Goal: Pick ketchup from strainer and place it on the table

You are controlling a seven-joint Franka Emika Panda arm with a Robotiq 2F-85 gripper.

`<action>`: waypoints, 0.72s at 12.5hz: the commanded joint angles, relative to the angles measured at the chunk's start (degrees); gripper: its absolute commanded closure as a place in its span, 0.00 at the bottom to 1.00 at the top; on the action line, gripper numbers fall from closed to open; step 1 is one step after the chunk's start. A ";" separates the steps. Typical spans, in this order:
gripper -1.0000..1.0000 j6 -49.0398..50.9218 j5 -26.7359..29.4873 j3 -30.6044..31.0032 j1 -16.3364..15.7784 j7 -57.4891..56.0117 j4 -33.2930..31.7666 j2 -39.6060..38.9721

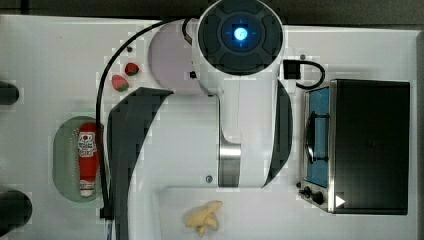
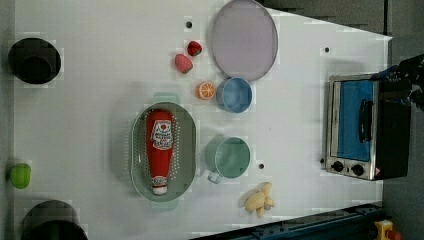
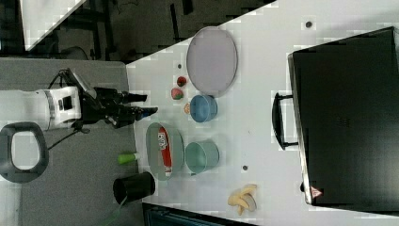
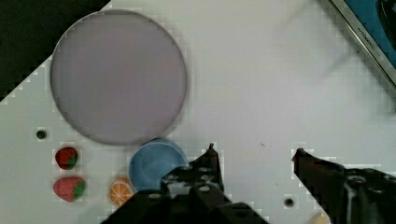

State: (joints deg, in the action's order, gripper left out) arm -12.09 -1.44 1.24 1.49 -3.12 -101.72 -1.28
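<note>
The ketchup [image 2: 160, 150], a red squeeze bottle with a white cap and label, lies lengthwise in the pale green oval strainer [image 2: 138, 150] on the white table [image 2: 90, 100]. The same ketchup [image 1: 87, 160] and strainer [image 1: 65, 155] sit at the top view's left, beside the arm's dark shadowed link. In the right view my gripper [image 3: 146, 104] hangs open, apart from the ketchup [image 3: 164, 150] and strainer [image 3: 153, 141]. The wrist view has my gripper [image 4: 254, 156] open with bare table between its fingers [image 4: 210, 161], next to a blue cup [image 4: 152, 163].
A green cup [image 2: 227, 157] stands beside the strainer. A blue cup [image 2: 234, 95], orange slice [image 2: 205, 90], two strawberries [image 2: 184, 63] and a grey plate [image 2: 243, 40] lie further on. A toaster oven [image 2: 365, 130] and a piece of ginger sit at the left view's right.
</note>
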 commanded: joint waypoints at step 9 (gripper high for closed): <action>0.00 9.89 3.09 16.69 3.25 3.53 -6.84 12.89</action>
State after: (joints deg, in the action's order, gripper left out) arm -3.21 0.67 16.62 6.63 -1.69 -107.09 14.00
